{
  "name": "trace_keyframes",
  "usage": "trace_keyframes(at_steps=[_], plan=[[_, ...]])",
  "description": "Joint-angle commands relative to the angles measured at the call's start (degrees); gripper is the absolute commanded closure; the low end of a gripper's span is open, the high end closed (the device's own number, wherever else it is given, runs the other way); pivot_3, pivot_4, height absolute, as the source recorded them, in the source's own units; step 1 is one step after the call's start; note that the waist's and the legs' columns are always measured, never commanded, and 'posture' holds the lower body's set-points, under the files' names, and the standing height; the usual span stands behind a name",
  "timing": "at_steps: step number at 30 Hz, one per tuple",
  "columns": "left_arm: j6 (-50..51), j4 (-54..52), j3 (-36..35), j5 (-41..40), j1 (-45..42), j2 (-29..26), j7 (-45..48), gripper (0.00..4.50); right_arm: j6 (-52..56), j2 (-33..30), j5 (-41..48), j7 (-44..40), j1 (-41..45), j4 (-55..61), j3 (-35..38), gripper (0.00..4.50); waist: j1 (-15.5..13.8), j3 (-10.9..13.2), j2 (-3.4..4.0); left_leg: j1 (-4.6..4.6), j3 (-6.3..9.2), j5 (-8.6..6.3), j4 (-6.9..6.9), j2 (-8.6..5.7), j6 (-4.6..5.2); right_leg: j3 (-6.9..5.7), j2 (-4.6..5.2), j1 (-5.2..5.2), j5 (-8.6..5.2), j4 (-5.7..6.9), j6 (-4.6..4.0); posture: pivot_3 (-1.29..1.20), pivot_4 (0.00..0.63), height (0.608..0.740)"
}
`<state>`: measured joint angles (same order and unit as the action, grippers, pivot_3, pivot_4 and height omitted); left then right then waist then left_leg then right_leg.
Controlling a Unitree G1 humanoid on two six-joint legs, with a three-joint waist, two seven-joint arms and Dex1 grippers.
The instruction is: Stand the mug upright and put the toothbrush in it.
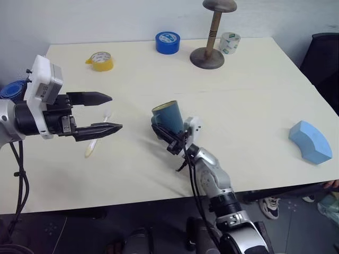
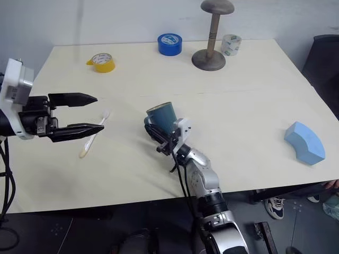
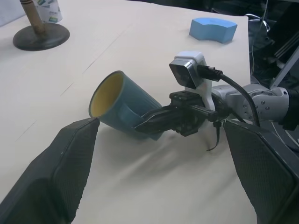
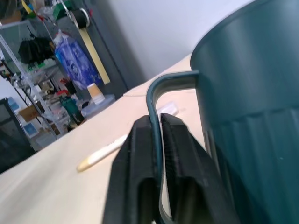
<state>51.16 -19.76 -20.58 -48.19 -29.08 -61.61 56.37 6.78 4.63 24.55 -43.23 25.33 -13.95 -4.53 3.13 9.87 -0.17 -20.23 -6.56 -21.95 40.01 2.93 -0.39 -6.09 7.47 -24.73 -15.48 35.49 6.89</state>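
The dark teal ribbed mug (image 1: 168, 115) is tilted near the middle of the table, its yellowish mouth (image 3: 106, 95) facing up and to the left. My right gripper (image 4: 156, 123) is shut on the mug's handle, one finger on each side of it. The toothbrush (image 1: 95, 142), with its white head and yellow end, lies flat on the table to the mug's left. My left gripper (image 1: 115, 112) hovers open above the toothbrush, pointing towards the mug, with nothing between its fingers.
Along the far edge stand a yellow tape roll (image 1: 100, 61), a blue tape roll (image 1: 167, 42), a wooden stand (image 1: 207, 57) and a clear tape roll (image 1: 229, 42). A light blue foam block (image 1: 310, 141) lies at the right.
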Motion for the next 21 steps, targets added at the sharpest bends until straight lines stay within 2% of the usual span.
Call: trace_keyframes(at_steps=[1,9,10,15,18,20,21], plan=[[-1.81,0.13,1.82,0.39,-1.56,-0.39,1.27,0.00,3.26,-2.25,1.72,-0.88,-3.60,7.51,-0.66,3.10,-0.01,0.00,0.00,-0.01,0.00,0.00,-0.01,0.00,0.00,0.00,0.00,0.00,0.00,-0.01,0.00,0.00,0.150,0.740],[-6.60,0.79,7.85,3.27,-0.17,0.41,6.21,0.00,11.07,-10.53,0.40,1.11,-12.28,21.22,-2.39,0.61,-0.11,0.02,0.03,-0.01,-0.06,-0.02,-0.01,0.01,-0.03,0.03,-0.01,-0.03,-0.01,-0.02,-0.02,0.00,0.150,0.740],[-7.02,0.94,8.31,3.47,-0.15,0.48,6.73,0.00,12.39,-11.68,0.29,1.36,-12.82,22.37,-2.72,0.40,-0.13,0.02,0.03,-0.01,-0.07,-0.02,-0.01,0.00,-0.03,0.03,-0.01,-0.04,-0.01,-0.02,-0.02,0.00,0.150,0.740],[-9.59,3.13,10.22,5.49,-0.78,1.06,8.52,0.00,19.85,-22.58,-1.99,1.83,-17.08,32.11,-2.85,0.40,-0.84,0.03,0.05,-0.02,-0.12,-0.02,0.00,0.00,-0.02,0.07,0.00,-0.05,-0.01,-0.05,-0.02,0.00,0.150,0.740],[-10.93,4.58,10.41,7.18,-0.57,1.18,8.75,0.00,24.58,-28.49,-1.03,3.14,-19.44,38.00,-0.38,0.40,-1.56,0.04,0.04,-0.04,-0.16,-0.03,0.02,0.00,0.00,0.08,0.00,-0.05,-0.01,-0.14,-0.02,0.00,0.150,0.740],[-10.73,4.97,10.20,9.84,0.71,-0.14,6.87,0.00,30.20,-34.21,3.33,2.78,-20.75,44.46,5.88,0.40,-1.68,0.04,0.03,-0.05,-0.19,-0.03,0.04,0.00,0.00,0.09,0.00,-0.04,-0.01,-0.18,-0.02,0.00,0.150,0.740],[-10.80,5.12,10.33,12.51,1.81,-1.18,5.03,0.00,33.02,-38.20,5.77,1.61,-21.07,47.84,9.97,0.23,-1.76,0.09,0.11,-0.07,-0.22,-0.04,0.04,0.00,0.01,0.10,0.00,-0.05,-0.01,-0.21,-0.02,0.00,0.150,0.740]])
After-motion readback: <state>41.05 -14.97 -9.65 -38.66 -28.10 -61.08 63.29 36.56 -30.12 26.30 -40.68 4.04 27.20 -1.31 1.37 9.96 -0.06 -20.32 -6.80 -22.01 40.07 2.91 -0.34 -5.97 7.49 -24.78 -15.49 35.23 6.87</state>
